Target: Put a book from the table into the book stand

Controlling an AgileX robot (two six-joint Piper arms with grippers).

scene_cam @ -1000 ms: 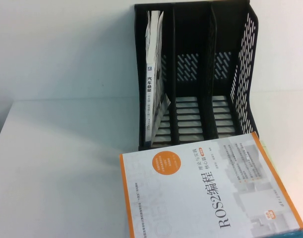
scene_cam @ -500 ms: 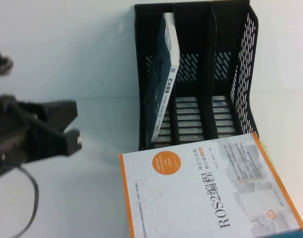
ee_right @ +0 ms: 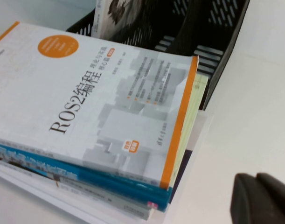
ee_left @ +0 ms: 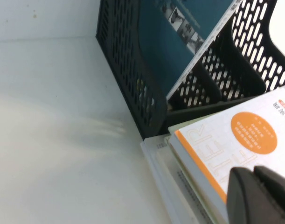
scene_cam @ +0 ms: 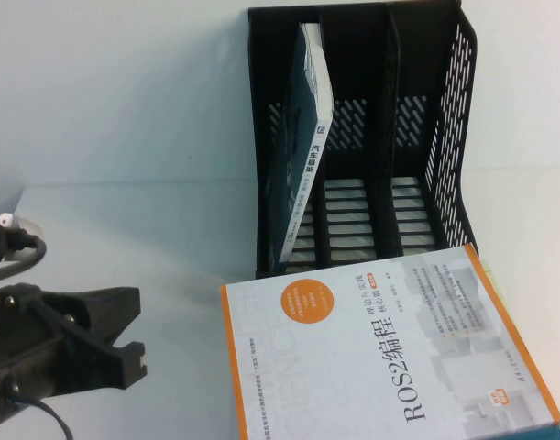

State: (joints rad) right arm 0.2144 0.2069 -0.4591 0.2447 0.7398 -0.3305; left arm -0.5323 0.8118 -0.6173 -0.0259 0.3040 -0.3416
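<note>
Left gripper (scene_cam: 124,344) low beside stack, jaws closed, empty; right gripper (ee_right: 263,198) jaws pressed together.

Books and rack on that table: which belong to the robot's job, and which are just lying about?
Job: book leaning in black stand's left slot; table; left end effector at table's left, closed.
Lying about: stack topped by orange-edged book; right end effector beside it.

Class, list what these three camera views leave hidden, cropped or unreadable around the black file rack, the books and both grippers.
- Right gripper: absent from the high view; the right wrist view's edge crops it.
- Left gripper: the high view's edge cuts off its arm.
- White and teal paperback book in the black plastic book stand: spine text too small.
- Lower books under the orange-edged ROS2 book: covers hidden.
</note>
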